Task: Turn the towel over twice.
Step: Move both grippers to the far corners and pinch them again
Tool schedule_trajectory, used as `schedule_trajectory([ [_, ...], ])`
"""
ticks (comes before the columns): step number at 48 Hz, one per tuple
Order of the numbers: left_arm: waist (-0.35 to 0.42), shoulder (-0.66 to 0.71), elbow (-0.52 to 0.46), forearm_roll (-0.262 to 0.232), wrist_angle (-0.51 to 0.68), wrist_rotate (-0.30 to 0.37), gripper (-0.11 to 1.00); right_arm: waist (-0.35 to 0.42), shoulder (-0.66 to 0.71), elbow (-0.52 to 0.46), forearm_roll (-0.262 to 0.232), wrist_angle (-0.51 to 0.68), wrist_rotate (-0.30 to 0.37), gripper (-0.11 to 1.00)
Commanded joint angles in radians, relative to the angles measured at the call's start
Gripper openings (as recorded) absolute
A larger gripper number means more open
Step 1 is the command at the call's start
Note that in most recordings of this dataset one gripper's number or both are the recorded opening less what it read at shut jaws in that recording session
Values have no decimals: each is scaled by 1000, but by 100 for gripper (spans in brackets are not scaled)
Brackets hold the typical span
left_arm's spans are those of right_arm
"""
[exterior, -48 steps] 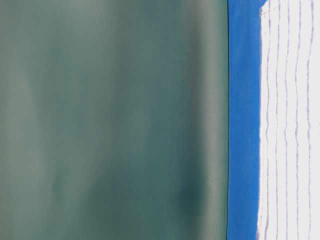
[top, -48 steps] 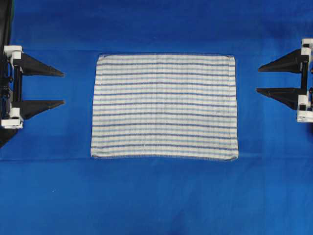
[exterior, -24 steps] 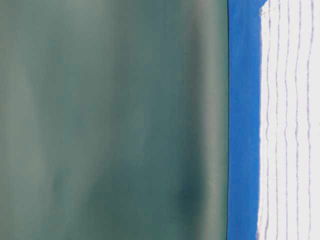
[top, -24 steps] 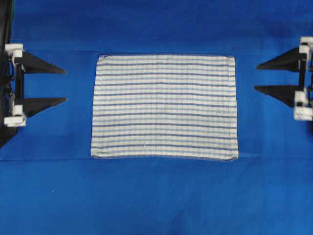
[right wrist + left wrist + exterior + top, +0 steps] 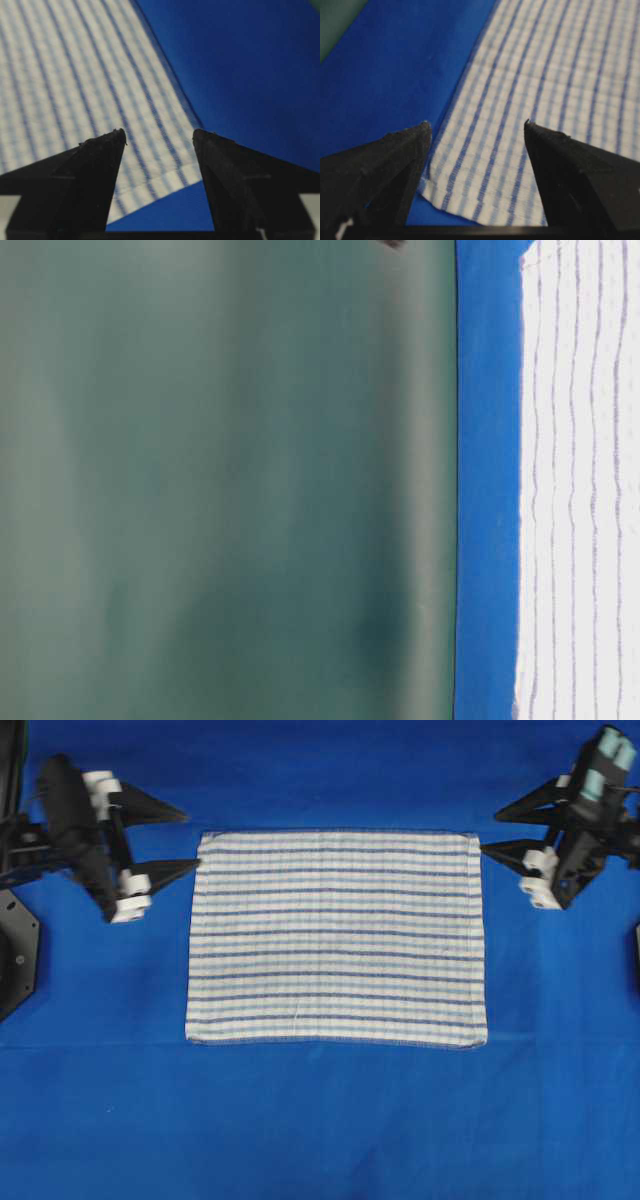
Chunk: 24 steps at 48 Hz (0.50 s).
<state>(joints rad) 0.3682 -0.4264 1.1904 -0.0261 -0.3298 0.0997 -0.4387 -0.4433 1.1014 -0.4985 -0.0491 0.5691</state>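
1. The towel (image 5: 336,937) lies flat and spread out near the middle of the blue table cloth (image 5: 320,1120), somewhat toward the far edge. Its blue stripes run side to side in the overhead view. All four corners are down; no edge is lifted.

2. The left gripper (image 5: 190,842) sits beside the towel's far left corner. Its fingers (image 5: 165,870) stand wide apart and hold nothing. In the overhead view the nearer fingertip reaches the towel's left edge; whether it touches cannot be told. The farther finger lies over bare cloth, just beyond the far edge.

3. In the left wrist view the left gripper (image 5: 476,125) straddles the towel's corner (image 5: 485,165), with one finger over the cloth and the other over the stripes. The arm angles in from the left edge of the table, pointing toward the towel.

4. The right gripper (image 5: 488,832) sits beside the far right corner, mirroring the left. Its fingers (image 5: 505,853) are wide apart and hold nothing. The nearer fingertip comes up to the towel's right edge; contact cannot be confirmed.

5. In the right wrist view the right gripper (image 5: 159,132) frames the corner of the towel (image 5: 90,90), with blue cloth beyond it.

6. The table-level view shows the towel (image 5: 580,490) lying flat on the cloth (image 5: 487,490).
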Motion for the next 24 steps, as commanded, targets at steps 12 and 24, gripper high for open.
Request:
schedule_trajectory([
  [12, 107, 293, -49, 0, -187, -3, 70, -91, 276, -106, -6, -32, -12, 65],
  [24, 120, 462, -81, 0, -273, -3, 70, -126, 407, -127, -8, -57, -14, 65],
])
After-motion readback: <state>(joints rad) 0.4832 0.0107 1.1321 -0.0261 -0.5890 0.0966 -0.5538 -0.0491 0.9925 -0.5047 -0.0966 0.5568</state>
